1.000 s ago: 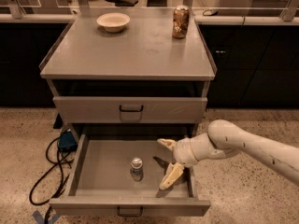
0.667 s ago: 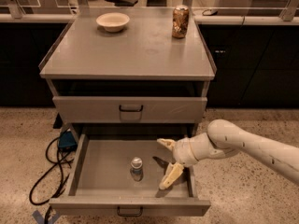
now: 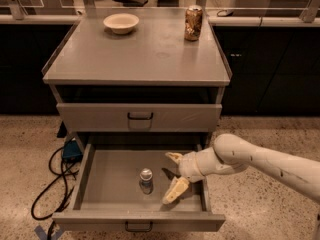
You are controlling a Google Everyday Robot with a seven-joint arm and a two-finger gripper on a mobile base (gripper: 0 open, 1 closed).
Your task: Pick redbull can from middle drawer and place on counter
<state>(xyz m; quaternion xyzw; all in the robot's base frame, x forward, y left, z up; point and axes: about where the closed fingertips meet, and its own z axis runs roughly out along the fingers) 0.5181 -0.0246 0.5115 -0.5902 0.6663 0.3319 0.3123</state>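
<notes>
Checked vs approx 1 s ago: gripper [image 3: 166,179] edged a touch left, toward redbull can [image 3: 145,180]; shift small, wrist and arm [image 3: 260,161] otherwise near same pose. No change to can: upright, silver top up, on floor of middle drawer [image 3: 112,176], roughly centre, slightly toward near front panel. Jaws spread wide, nothing between them; one finger toward far side, other toward near side, opening turned left at can. Tips just right of can, not touching, can not yet inside the gap. Judged: slow approach phase, pre-grasp; pick not started, place not started. Next prob. needs more leftward travel so can sits betw. fingers, then close, then lift up and out. Drawer pulled fully out, so access from above OK. Around: closed drawer [image 3: 139,116] w/ black loop handle directly above and behind open one, overhanging far part; likely to matter on lift, so better to come toward near side before rising. Right wall of drawer close under wrist, little slack there. Counter [image 3: 135,54] mostly bare in middle and near part; pale bowl [image 3: 121,22] far left, brown-gold can [image 3: 193,23] far right, both well apart from centre, so landing spot avail. Black cables [image 3: 55,179] and blue item [image 3: 71,149] on floor left of cabinet, outside arm path. Risk: slim can tips easily if nudged by a fingertip.
</notes>
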